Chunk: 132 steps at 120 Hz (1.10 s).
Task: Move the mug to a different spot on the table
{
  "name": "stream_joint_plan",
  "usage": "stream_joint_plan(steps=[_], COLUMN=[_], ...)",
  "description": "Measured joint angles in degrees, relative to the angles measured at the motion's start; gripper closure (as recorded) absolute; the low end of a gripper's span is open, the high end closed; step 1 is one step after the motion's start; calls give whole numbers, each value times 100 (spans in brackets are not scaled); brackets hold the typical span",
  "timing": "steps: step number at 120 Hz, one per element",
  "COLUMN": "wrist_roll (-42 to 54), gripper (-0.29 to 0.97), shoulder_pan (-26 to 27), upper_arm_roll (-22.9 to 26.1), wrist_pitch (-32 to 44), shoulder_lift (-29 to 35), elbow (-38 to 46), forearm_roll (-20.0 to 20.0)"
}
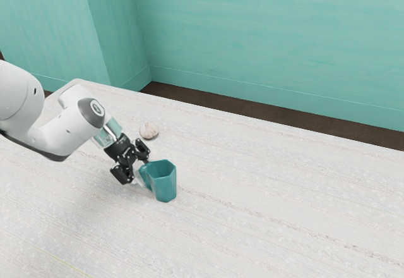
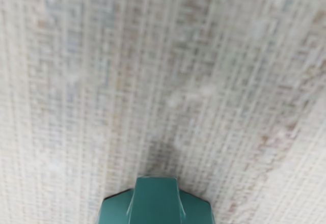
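Right now the black gripper (image 1: 138,169) sits low over the pale wooden table (image 1: 284,196), pressed up against the handle side of the teal mug (image 1: 162,180). I cannot tell whether it is clamped on the handle or merely beside it. The mug is at about 4 o'clock from the gripper, its mouth facing up. A small pale lumpy object (image 1: 149,131) lies at 11 o'clock from the mug. In the wrist view the mug (image 2: 155,203) sits just under the hand.

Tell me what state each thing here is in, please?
Mug: upright on the table, opening up, handle toward the end effector.
End effector: low, at the mug's handle.
Shell: lying on the table, apart from the mug.
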State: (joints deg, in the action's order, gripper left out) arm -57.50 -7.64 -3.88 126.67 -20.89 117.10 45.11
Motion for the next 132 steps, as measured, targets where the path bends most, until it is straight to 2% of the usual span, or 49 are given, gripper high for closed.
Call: stream_joint_plan(steps=[12, 34, 49, 63, 77, 92, 105, 118, 132], wrist_roll=[94, 280, 426, 684, 1091, 1760, 2321, 2926, 3509], gripper=[7, 3, 2, 1, 1, 0, 0, 0, 0], shoulder_pan=[-1, 0, 7, 15, 14, 143, 309, 540, 1324], upper_arm_roll=[-31, -128, -278, -370, -499, -495, -61, 459, 448], wrist_pitch=[131, 624, 938, 983, 329, -556, -1416, -2074, -2612], shoulder_lift=[-11, -51, -28, 140, 540, 1132, 1591, 1968, 2199], elbow=[-76, -301, -683, -760, -1267, -1428, -1994, -2291, -2458], forearm_roll=[-94, -523, -1192, -1642, -2494, -3115, -3758, -4050, -4150])
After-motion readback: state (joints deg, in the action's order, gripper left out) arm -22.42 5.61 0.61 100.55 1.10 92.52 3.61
